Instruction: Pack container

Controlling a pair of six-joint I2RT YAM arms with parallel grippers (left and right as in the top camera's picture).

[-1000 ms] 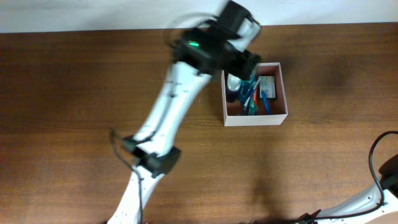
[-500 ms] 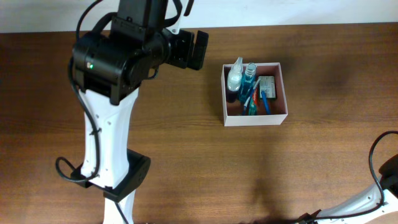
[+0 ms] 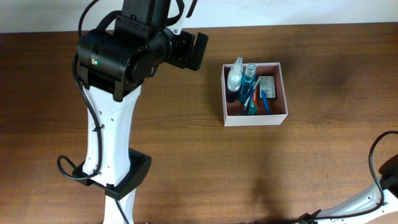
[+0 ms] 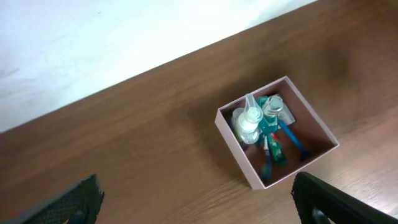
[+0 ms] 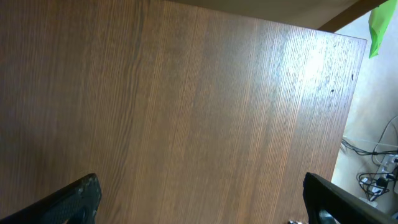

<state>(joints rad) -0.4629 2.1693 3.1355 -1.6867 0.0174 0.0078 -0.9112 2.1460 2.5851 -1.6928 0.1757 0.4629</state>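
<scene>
The container [image 3: 255,119] is a square white-walled box with a reddish-brown inside, standing right of centre on the wooden table. In it are a clear spray bottle [image 3: 234,76], a blue bottle [image 3: 250,73], toothbrushes and a small packet [image 3: 268,85]. My left gripper [image 3: 198,51] is raised to the left of the box, open and empty. The left wrist view looks down on the container [image 4: 236,152] from a distance, between the spread fingers of the left gripper [image 4: 199,208]. My right gripper [image 5: 205,205] is open over bare wood, holding nothing.
The white wall [image 4: 93,43] runs behind the table's far edge. In the right wrist view the table ends at the right, with cables [image 5: 379,168] and a green object [image 5: 380,22] beyond. The right arm's base and cable [image 3: 385,180] sit at the bottom right corner.
A second ago my left gripper was over the container's left side. It has since swung away to the left and risen, and has hardly moved in the last half second. The right arm is still.
</scene>
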